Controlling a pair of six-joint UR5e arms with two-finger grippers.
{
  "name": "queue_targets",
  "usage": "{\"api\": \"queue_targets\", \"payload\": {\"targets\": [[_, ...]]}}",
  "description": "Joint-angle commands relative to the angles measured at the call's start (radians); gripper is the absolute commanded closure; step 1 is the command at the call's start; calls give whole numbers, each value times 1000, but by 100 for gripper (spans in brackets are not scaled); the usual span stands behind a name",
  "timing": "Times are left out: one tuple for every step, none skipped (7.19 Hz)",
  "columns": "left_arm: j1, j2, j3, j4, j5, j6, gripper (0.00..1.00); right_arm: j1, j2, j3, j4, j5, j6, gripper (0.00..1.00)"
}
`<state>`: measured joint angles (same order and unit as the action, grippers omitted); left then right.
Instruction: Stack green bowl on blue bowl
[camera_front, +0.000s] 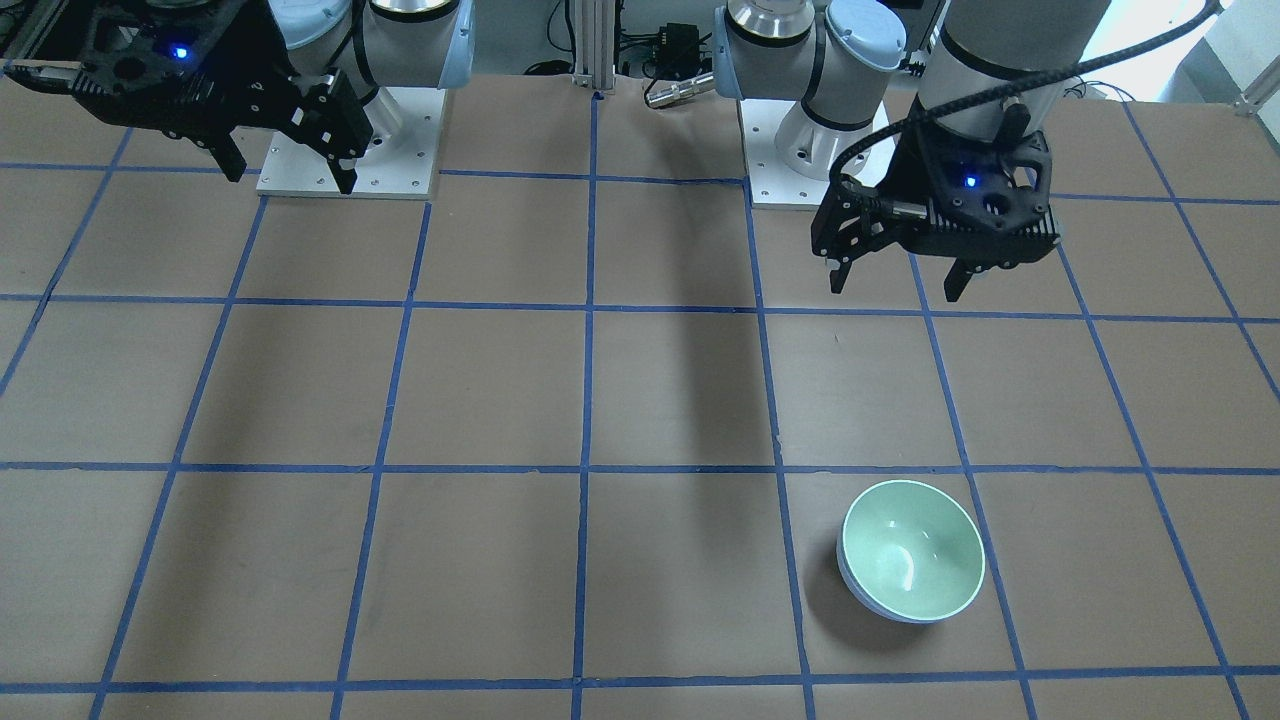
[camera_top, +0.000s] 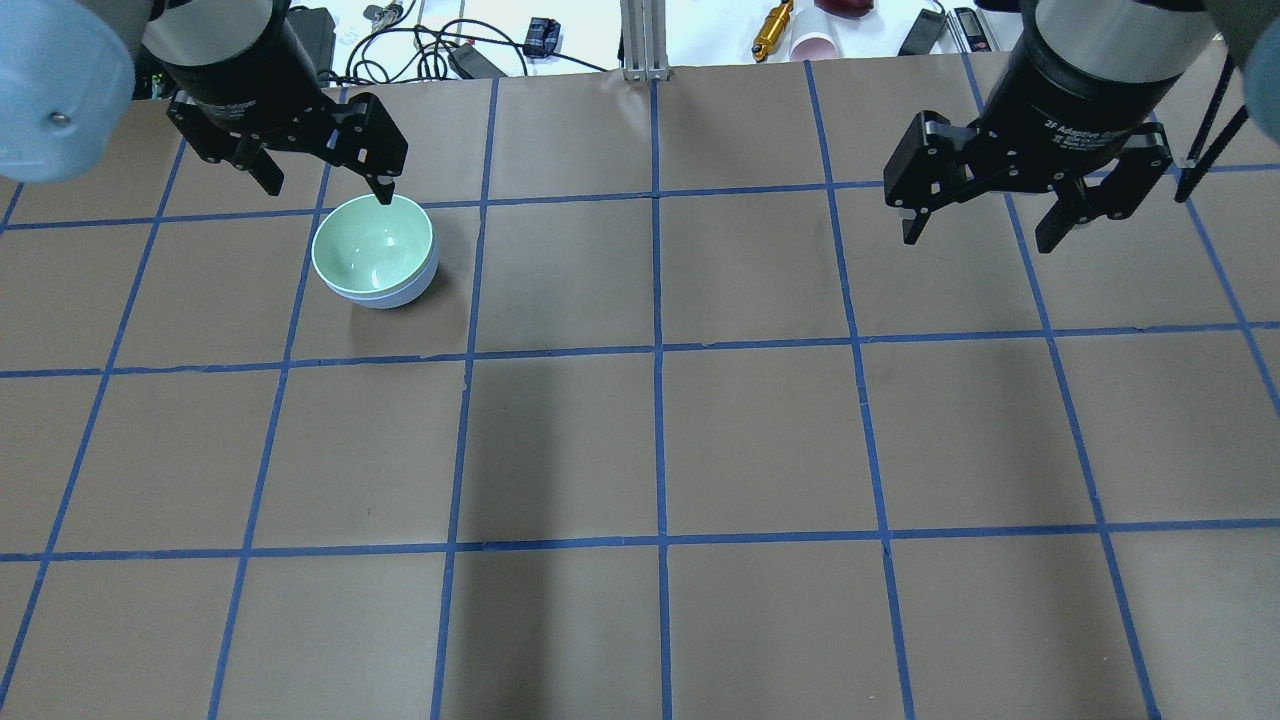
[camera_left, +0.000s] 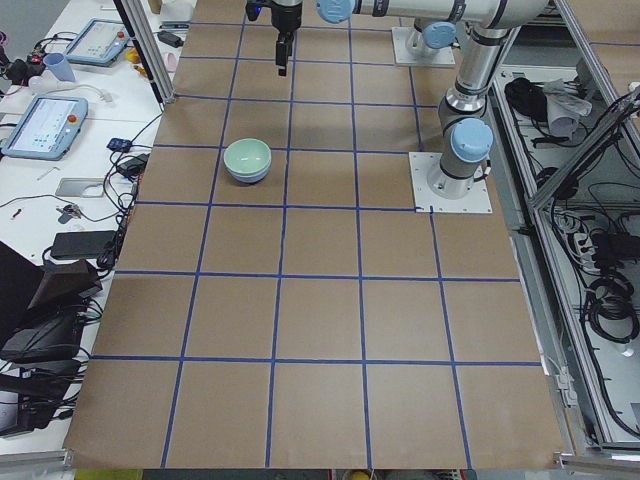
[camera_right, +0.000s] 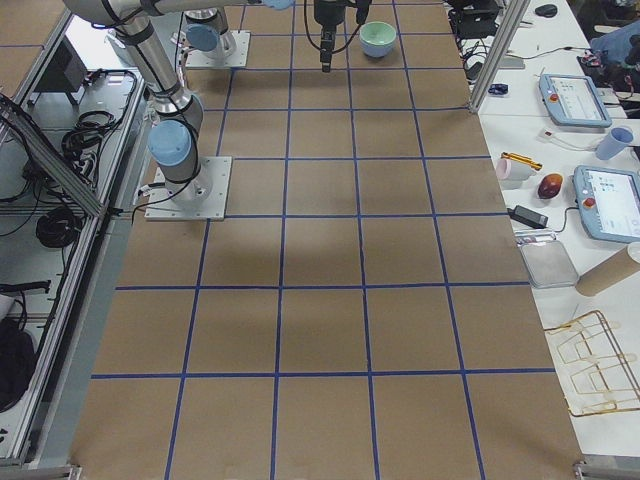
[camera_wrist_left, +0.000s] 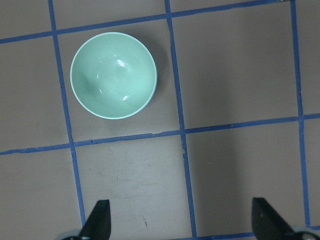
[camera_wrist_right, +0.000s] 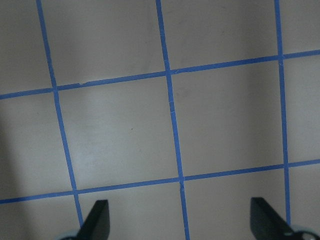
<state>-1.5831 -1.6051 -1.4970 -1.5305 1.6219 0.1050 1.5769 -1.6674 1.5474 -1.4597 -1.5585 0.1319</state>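
The mint-green bowl sits nested inside the pale blue bowl, whose outer wall shows only as a thin band below it. The pair stands upright on the table's far left part. It also shows in the front view, green bowl in blue bowl, and the green bowl in the left wrist view. My left gripper is open and empty, high above the table just off the bowls. My right gripper is open and empty, high over bare table on the right.
The table is brown paper with a blue tape grid. Cables, a gold tool and a cup lie beyond the far edge. The arm base plates stand at the robot's side. Tablets and clutter sit on side benches.
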Motion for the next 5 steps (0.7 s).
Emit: {"api": "queue_targets", "payload": {"targets": [[0,59,-67,12,1,-1,0,0,0,-1,-1,0,0,0],[9,48,-62,16,-4,-2,0,0,0,0,1,0,0,0],[17,41,-43,21,-8,1,0,0,0,0,1,0,0,0],[23,33,2,20,-13,4,0,0,0,0,-1,0,0,0],[20,31,15,12,-8,45,0,0,0,0,1,0,0,0]]}}
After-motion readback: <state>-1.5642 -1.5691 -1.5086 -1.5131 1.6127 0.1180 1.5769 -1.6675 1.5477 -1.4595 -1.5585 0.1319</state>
